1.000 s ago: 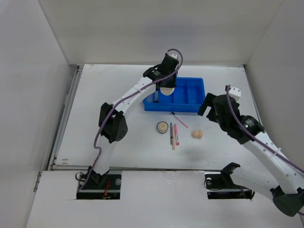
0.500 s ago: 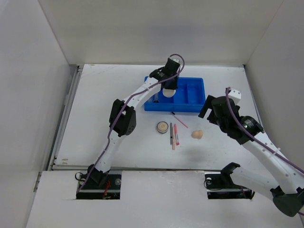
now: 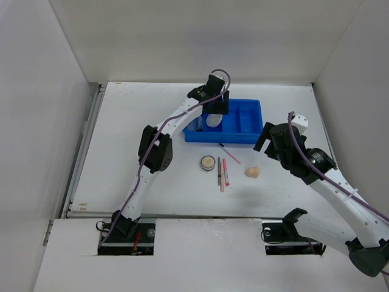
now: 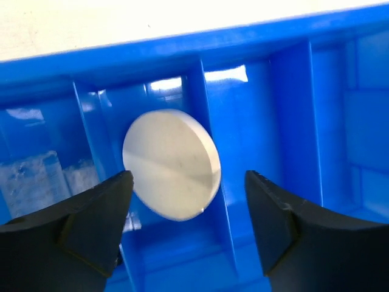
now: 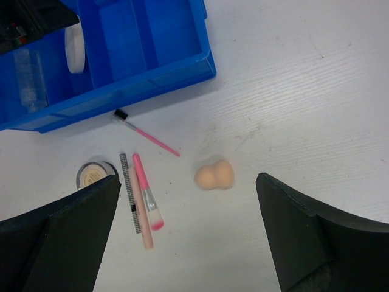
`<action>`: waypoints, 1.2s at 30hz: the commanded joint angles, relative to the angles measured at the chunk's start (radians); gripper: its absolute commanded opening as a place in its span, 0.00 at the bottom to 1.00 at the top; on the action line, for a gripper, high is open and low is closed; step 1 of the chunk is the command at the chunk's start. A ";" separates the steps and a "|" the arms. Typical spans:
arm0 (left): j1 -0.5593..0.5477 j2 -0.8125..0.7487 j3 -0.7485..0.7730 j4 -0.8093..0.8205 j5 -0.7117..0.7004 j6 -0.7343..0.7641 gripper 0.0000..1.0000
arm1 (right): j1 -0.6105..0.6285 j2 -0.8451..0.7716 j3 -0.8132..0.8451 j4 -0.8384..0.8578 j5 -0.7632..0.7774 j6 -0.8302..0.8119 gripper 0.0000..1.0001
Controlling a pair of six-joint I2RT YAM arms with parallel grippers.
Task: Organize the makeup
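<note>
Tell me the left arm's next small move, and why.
Probably close the left gripper on the puff in the tray: its jaws stand open, and the puff rests loose inside it, leaning on a divider.

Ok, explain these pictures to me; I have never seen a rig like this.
Two robot arms stand at the near edge of a table. One picture looks from above; the other two come from cameras on each wrist. The left end effector hangs open over a blue tray, where a cream puff leans on a divider, a clear tube one compartment over. On the table lie a round compact, thin pencils and a peach sponge. The right end effector is open too. Nothing is held.
</note>
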 commanded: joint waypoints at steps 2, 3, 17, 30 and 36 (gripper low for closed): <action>-0.058 -0.211 -0.047 0.001 0.008 0.054 0.67 | 0.009 -0.020 0.003 -0.021 0.020 0.031 1.00; -0.072 -0.234 -0.090 0.001 0.008 0.065 0.60 | 0.009 -0.029 0.003 -0.021 0.035 0.045 1.00; -0.313 -0.302 -0.390 0.021 0.408 0.044 0.44 | 0.009 -0.161 -0.017 -0.079 0.077 0.149 1.00; -0.408 -0.133 -0.293 -0.064 0.344 0.236 0.79 | 0.009 -0.110 0.011 -0.069 0.065 0.149 1.00; -0.418 -0.104 -0.259 -0.064 0.301 0.256 0.77 | 0.009 -0.101 0.011 -0.059 0.054 0.140 1.00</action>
